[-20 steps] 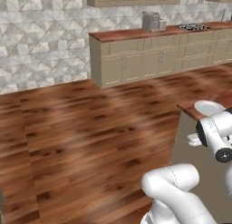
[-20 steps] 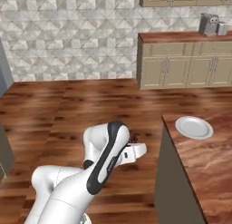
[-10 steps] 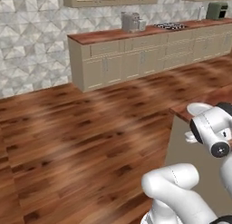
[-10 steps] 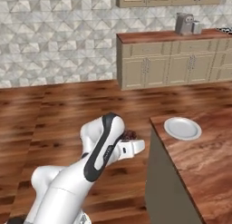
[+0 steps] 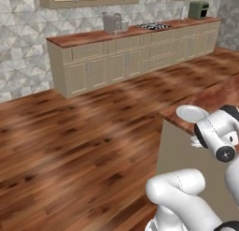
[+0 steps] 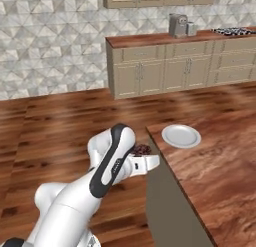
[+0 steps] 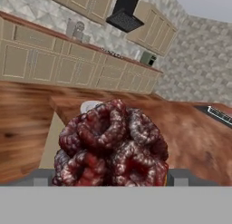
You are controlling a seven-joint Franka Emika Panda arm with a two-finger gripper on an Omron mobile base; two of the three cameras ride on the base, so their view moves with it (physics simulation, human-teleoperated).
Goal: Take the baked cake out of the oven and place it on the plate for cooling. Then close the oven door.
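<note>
Beside the island counter, just short of its edge: gripper closed on the baked cake, carried low. Plate near the corner, apart. Likely risk: clipping the counter's side wall, knocking the lumpy cake loose.

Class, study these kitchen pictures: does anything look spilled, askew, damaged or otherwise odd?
Nothing looks spilled or damaged. The cake sits between the gripper's fingers, off the edge of the island counter. The plate lies flat and bare near the counter's corner.
</note>
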